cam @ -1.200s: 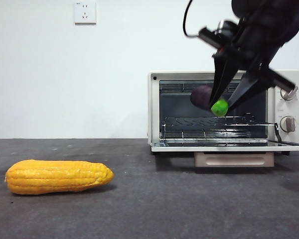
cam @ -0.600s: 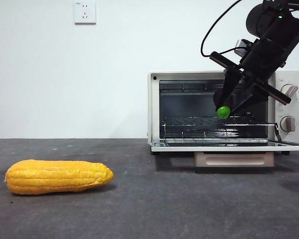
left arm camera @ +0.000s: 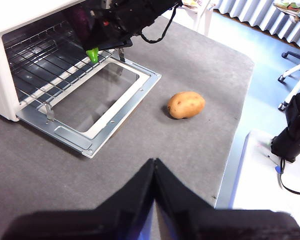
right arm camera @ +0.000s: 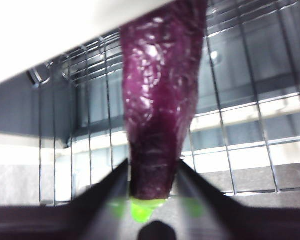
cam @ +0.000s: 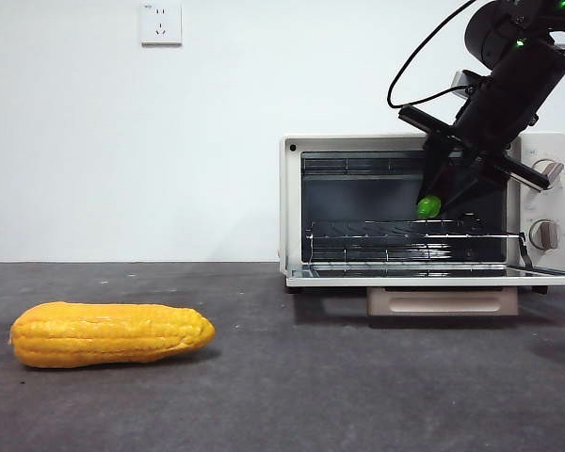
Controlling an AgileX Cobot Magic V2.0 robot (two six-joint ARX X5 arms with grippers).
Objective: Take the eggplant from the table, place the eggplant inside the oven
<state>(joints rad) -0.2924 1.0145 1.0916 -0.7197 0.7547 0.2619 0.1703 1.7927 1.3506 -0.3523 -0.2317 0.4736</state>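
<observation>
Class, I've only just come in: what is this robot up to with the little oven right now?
The right gripper is shut on the eggplant near its green stem end and is holding it in the open mouth of the oven, purple end pointing inside above the wire rack. The oven door lies folded down flat. The left gripper waits shut, away from the oven, holding nothing. A corn cob and a potato lie untouched on the table.
</observation>
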